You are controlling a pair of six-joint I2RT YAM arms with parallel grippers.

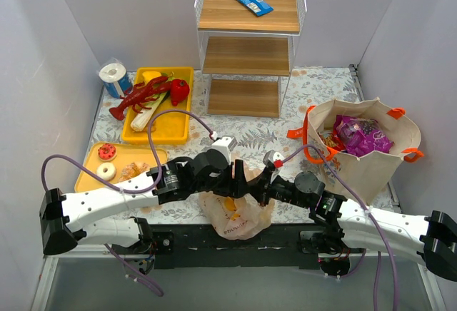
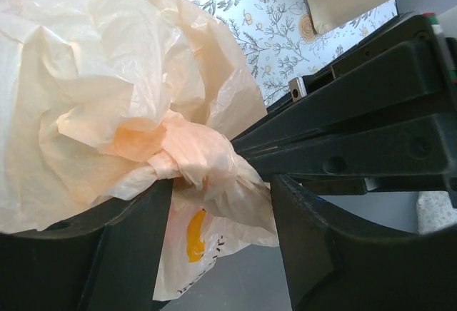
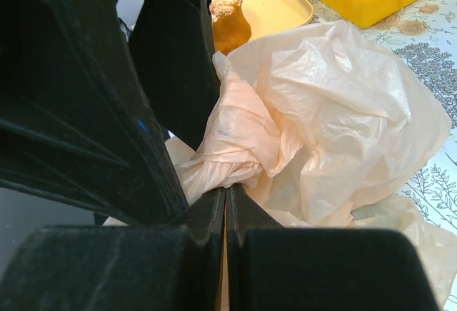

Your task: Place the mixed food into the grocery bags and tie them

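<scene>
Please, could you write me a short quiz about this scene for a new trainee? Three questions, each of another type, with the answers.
1. True or false: the beige tote holds a purple packet.
2. On which shelf of the rack does the blue packet lie? A top, B middle, C bottom.
3. Fill in: the right claw is shut on the ___ plastic bag.
Key: 1 true; 2 A; 3 peach.

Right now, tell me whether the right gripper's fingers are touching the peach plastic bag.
Touching. In the right wrist view the fingers of the right gripper pinch the twisted neck of the peach plastic bag.
</scene>
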